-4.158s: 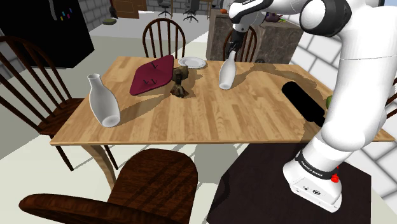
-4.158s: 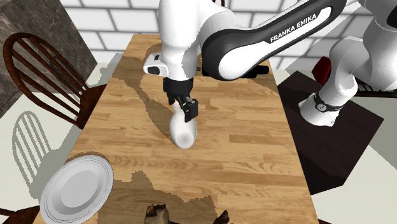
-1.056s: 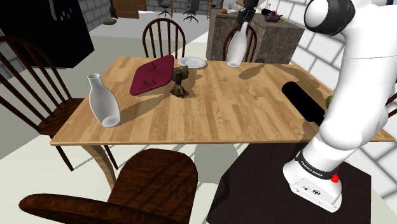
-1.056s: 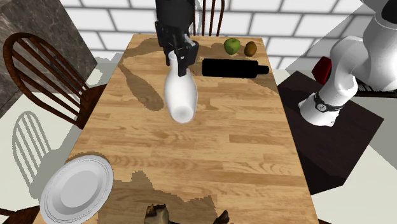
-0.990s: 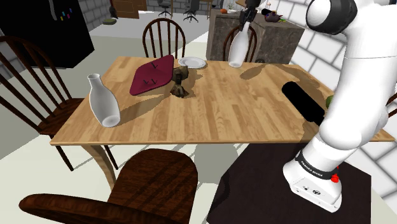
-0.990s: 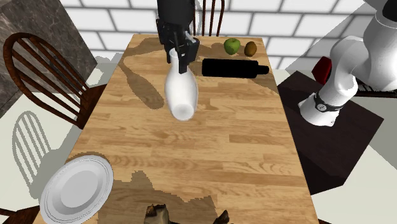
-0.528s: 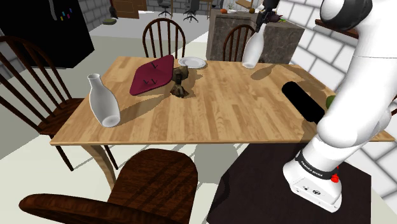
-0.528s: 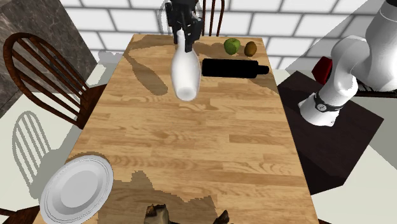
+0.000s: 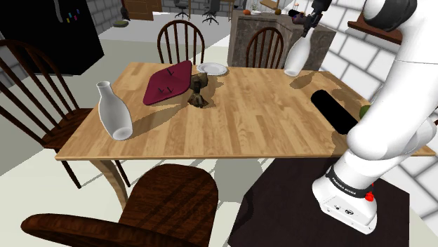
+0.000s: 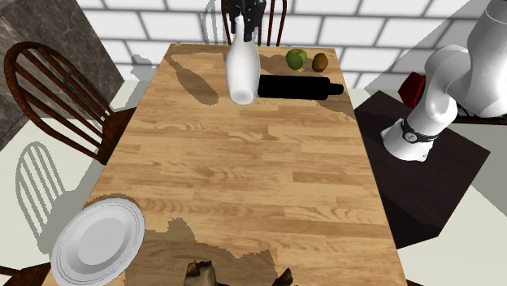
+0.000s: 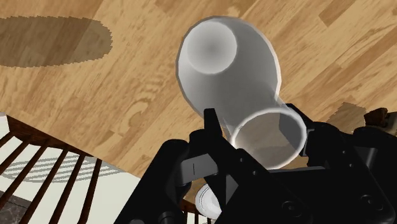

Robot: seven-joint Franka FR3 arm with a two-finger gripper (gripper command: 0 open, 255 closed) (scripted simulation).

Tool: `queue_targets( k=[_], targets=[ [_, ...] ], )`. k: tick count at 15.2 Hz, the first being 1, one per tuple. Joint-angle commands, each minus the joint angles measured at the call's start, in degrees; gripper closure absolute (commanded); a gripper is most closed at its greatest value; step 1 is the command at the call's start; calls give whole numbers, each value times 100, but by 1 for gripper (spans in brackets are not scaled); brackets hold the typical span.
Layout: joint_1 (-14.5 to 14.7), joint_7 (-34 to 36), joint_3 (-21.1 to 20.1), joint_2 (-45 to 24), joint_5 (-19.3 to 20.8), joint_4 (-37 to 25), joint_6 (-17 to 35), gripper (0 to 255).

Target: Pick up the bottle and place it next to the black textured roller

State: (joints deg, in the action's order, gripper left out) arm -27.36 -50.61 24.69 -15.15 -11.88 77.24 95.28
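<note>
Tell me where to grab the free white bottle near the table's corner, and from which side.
Grip the free white bottle at its narrow neck, coming from above with the jaws either side: it stands upright, and the body swells wide below.

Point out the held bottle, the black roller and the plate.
bottle (image 10: 242, 75), second exterior view, white body.
black roller (image 10: 296, 85), second exterior view, middle of barrel.
plate (image 10: 99, 242), second exterior view, bare centre.
</note>
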Motion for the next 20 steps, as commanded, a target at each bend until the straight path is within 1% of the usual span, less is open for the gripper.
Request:
queue_targets(
  k=[1,10,20],
  targets=[
    [-132,-231,77,73,-6,112,18,255],
    [-43,-284,58,196,33,971,762,255],
    [-2,-378,31,178,-11,1717,1518,255]
  ],
)
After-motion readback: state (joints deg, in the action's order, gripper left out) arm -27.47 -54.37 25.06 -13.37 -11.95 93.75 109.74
